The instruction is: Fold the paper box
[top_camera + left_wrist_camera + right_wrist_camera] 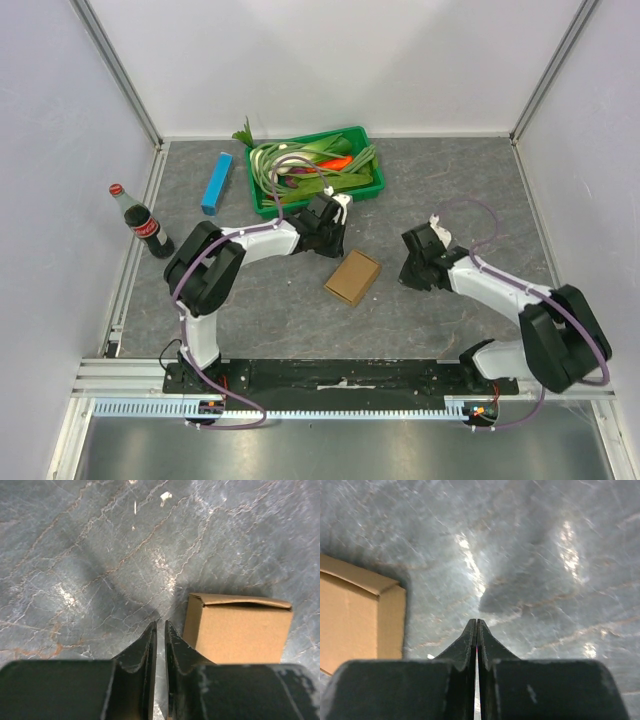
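1. Top view: spotted the paper box (353,277) sitting on the grey table (450,190) near the middle, between the two arms. Looked closed up into a small brown block, turned a little askew.
2. Same view: caught the left gripper (330,240) hanging just past the box's far left corner, in front of the green tray (256,185). Found the right gripper (415,270) off to the box's right, clear of it. Could not read either jaw gap from up there.
3. Further back: saw the tray heaped with vegetables (315,160), a blue box (216,183) lying left of it, and a cola bottle (142,223) upright near the left wall.
4. Left wrist view: found the black fingers (142,652) parted by only a thin slit, nothing between them, bare table beneath. Saw the box just beside them on the right, top flap down with a thin dark line under its edge. Could not tell whether finger and box touched.
5. Right wrist view: saw the fingers (462,645) pressed together tip to tip, gripping nothing, over bare table. Caught the box at the left edge, apart from the fingers, one folded corner showing.
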{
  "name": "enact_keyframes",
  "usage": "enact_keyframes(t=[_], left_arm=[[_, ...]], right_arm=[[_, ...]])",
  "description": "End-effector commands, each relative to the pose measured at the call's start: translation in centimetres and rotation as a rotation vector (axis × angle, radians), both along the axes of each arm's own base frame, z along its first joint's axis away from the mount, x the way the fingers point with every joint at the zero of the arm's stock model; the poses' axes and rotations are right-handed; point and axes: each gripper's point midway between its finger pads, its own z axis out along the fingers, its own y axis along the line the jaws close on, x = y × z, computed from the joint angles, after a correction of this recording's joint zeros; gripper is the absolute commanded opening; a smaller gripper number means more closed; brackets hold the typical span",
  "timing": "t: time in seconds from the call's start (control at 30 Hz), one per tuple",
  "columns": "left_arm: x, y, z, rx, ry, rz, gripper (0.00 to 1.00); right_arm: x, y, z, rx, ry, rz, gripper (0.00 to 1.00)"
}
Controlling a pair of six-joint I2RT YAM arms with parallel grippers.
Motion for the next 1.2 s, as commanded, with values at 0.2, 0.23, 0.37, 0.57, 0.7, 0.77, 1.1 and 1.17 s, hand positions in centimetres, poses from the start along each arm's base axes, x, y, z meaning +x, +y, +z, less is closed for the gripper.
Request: enact_keyframes(t=[0.2, 0.23, 0.37, 0.57, 0.7, 0.77, 1.1, 1.17], left_arm=[[-0.6, -0.9, -2.6, 0.039, 0.047, -0.032, 0.06], [-1.0, -1.2, -2.8, 0.034, 0.059, -0.036, 0.06], [-3.3, -3.9, -2.5, -0.039, 0.124, -0.115, 0.03], [-4.1, -5.3, -1.8, -0.124, 0.148, -0.128, 0.02], [-2.0, -2.8, -0.5, -0.023, 0.036, -0.047, 0.05], [-1.4, -1.8, 1.0, 0.002, -0.013, -0.014, 0.11], [-3.1, 1.9, 1.2, 0.031, -0.046, 0.057, 0.27], [-4.1, 2.5, -0.3, 0.055, -0.014, 0.053, 0.22]], right_arm=[[3.9, 5.4, -1.0, 0.201, 0.007, 0.021, 0.0], [4.6, 6.8, -0.7, 0.245, -0.011, 0.033, 0.0], [6.2, 9.7, -1.3, 0.349, -0.014, 0.013, 0.0], [7.5, 9.7, -0.3, 0.359, -0.075, 0.0, 0.0], [5.2, 4.5, -1.5, 0.084, -0.028, -0.002, 0.0], [3.0, 2.0, -2.2, -0.038, 0.04, 0.019, 0.0], [-3.2, 1.3, -0.8, -0.027, 0.03, 0.078, 0.01], [-3.4, 3.2, -0.4, 0.055, 0.014, 0.079, 0.01]])
